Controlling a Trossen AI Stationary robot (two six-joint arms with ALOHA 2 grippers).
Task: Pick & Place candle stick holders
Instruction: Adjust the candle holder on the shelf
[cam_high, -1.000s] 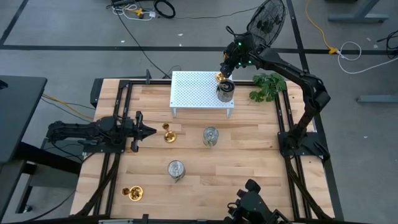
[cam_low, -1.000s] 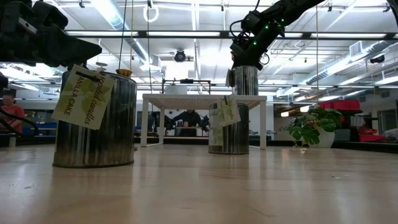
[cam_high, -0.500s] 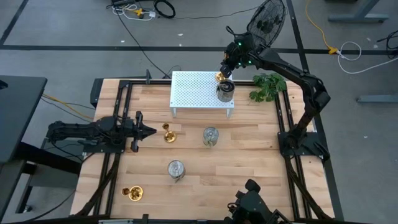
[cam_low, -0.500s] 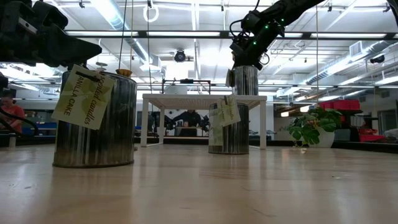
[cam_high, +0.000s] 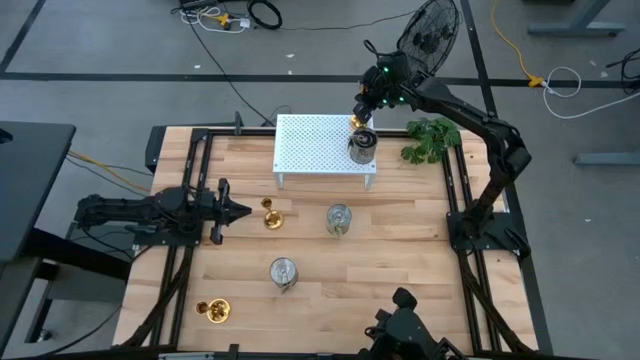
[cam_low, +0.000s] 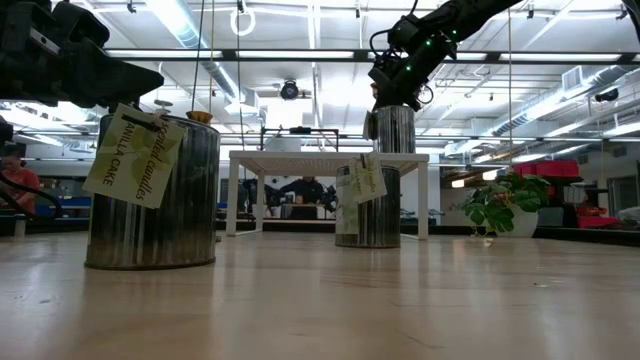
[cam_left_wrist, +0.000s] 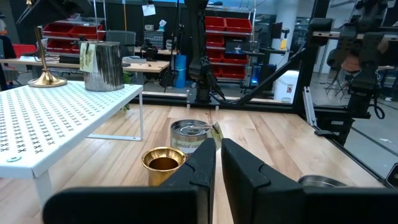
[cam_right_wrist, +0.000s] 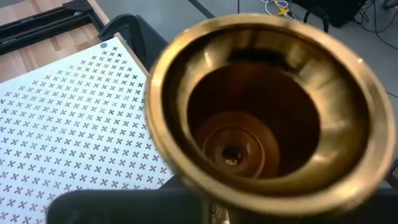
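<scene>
Meanwhile the right claw (cam_high: 359, 112), pinching a gold holder (cam_right_wrist: 264, 99), has barely shifted over the rack (cam_high: 310, 145), placement pending; the left claw (cam_left_wrist: 217, 163), pressed nearly together, waits.

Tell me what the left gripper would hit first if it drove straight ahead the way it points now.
Most likely the gold candle stick holder standing just beyond the left gripper, slightly off its centre line; the silver can-like holder stands behind it. Depth is unclear.
</scene>
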